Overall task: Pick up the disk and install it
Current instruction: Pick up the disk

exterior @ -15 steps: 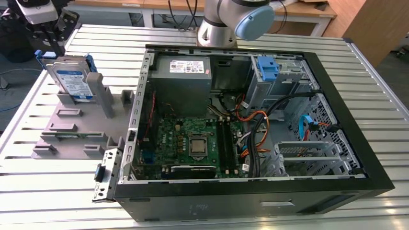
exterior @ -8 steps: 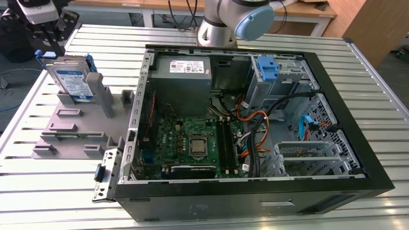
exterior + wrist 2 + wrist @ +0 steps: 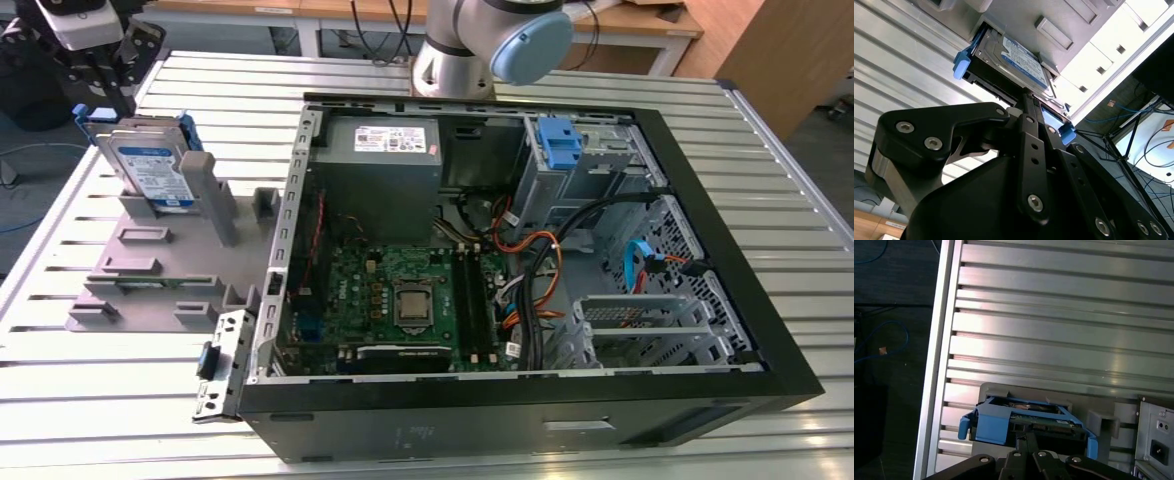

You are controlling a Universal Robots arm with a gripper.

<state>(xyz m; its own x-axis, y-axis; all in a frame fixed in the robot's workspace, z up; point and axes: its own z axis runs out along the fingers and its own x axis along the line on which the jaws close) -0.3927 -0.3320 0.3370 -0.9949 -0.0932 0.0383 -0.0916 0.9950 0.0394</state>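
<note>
The disk (image 3: 147,165), a silver drive with a white-and-blue label in a blue carrier bracket, stands on edge in the grey holder (image 3: 160,270) at the exterior view's left, outside the computer case. My gripper (image 3: 110,100) hangs just above its upper edge. In both wrist views the black fingers (image 3: 1029,130) lie close together, their tips at the middle of the disk's (image 3: 1014,57) near edge. The first wrist view has the gripper (image 3: 1026,432) meeting the disk's (image 3: 1024,422) blue-framed edge. I cannot tell whether the tips pinch any part of it.
The open computer case (image 3: 747,330) lies on the slatted metal table (image 3: 80,440), with motherboard, cables and a grey power-supply box (image 3: 380,150) inside. A blue bracket (image 3: 561,145) sits in the bay at the case's back. The table's edge (image 3: 936,365) runs close beside the holder.
</note>
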